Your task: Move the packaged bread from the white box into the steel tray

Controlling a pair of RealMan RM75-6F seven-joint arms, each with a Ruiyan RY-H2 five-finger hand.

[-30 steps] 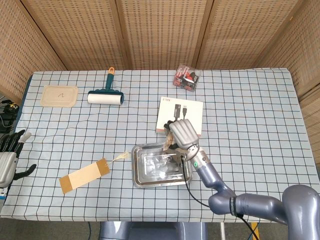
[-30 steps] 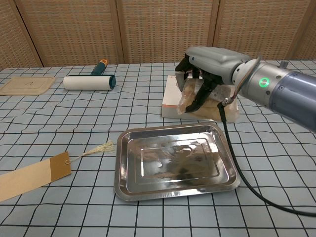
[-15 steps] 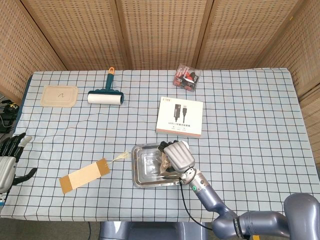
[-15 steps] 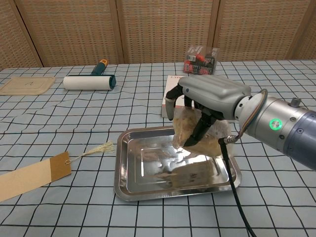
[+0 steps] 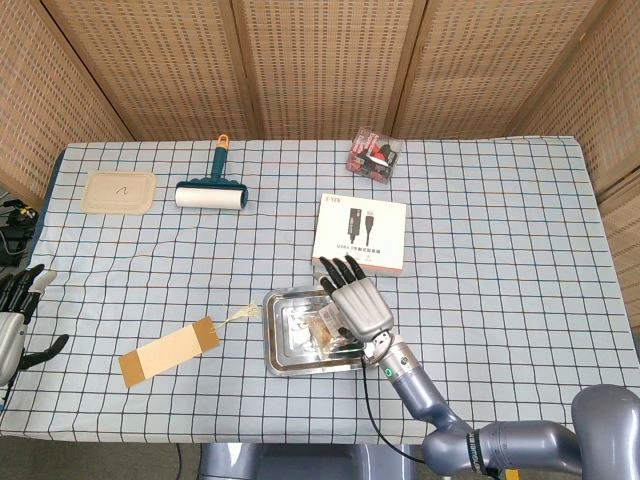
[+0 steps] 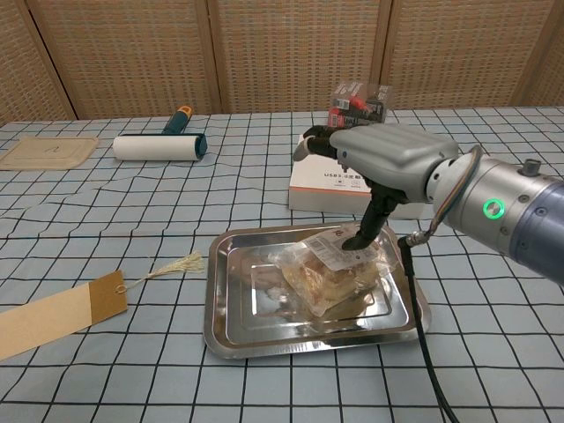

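Note:
The packaged bread (image 6: 330,269) lies inside the steel tray (image 6: 229,330), a little right of its middle; in the head view the bread (image 5: 322,330) shows just left of my right hand. My right hand (image 6: 388,154) hovers over the tray's right side with its fingers stretched out and apart, holding nothing. One finger points down and reaches the top of the wrapper. The white box (image 5: 362,233) lies just behind the tray with nothing on it. My left hand (image 5: 15,310) rests off the table's left edge, fingers apart and holding nothing.
A lint roller (image 5: 211,190) and a beige lid (image 5: 120,191) lie at the back left. A brown paper tag with string (image 5: 168,350) lies left of the tray. A red packet (image 5: 374,155) sits behind the white box.
My right hand carried the bread from the white box down into the tray, then let go and spread its fingers. The bread now lies flat in the tray.

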